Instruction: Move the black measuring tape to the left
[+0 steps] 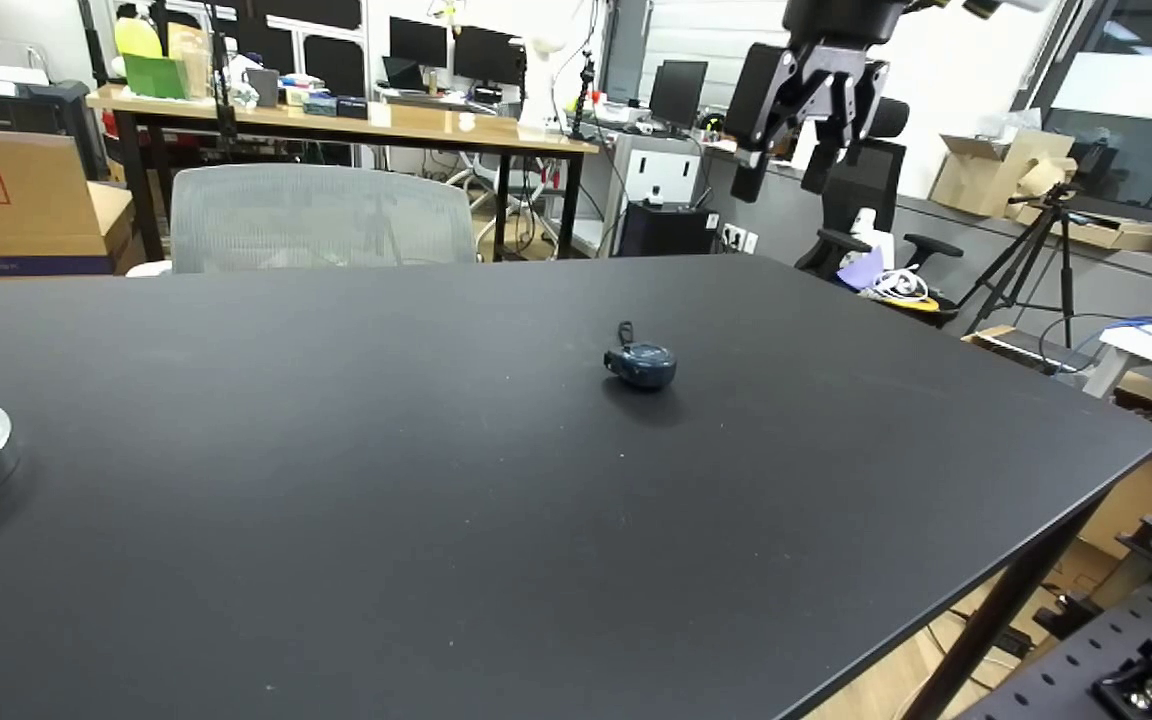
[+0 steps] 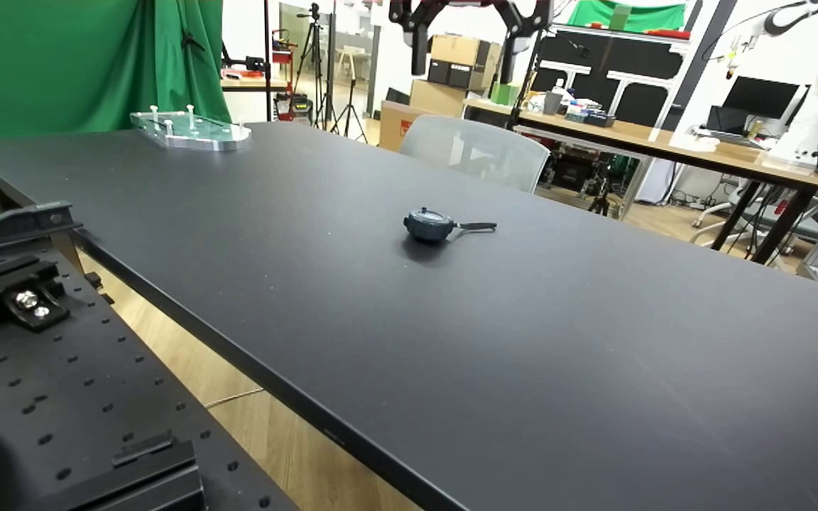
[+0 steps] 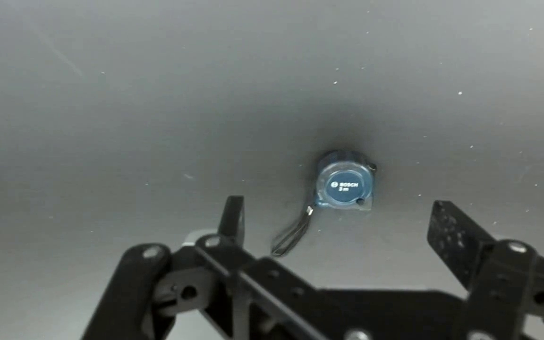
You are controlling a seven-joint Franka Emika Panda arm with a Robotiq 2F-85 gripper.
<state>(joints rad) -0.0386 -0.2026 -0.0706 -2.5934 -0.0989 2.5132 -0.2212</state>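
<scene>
Wide fingers [image 3: 456,243], measuring tape [image 3: 345,184] below

My fingers stand well apart, empty. The measuring tape lies on the dull bench [image 1: 416,580], centred across their gap but beyond the tips in the wrist view; descent, I judge, needs easing forward. Its rounded bluish case looks plastic; a thin cord loop [image 3: 294,236] trails diagonally. Beyond, a mesh-backed chair [image 1: 321,215].

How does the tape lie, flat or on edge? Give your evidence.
Flat: the tape turns its round, labelled face up to the wrist view, and looks low and squat on the table in both exterior views.
</scene>
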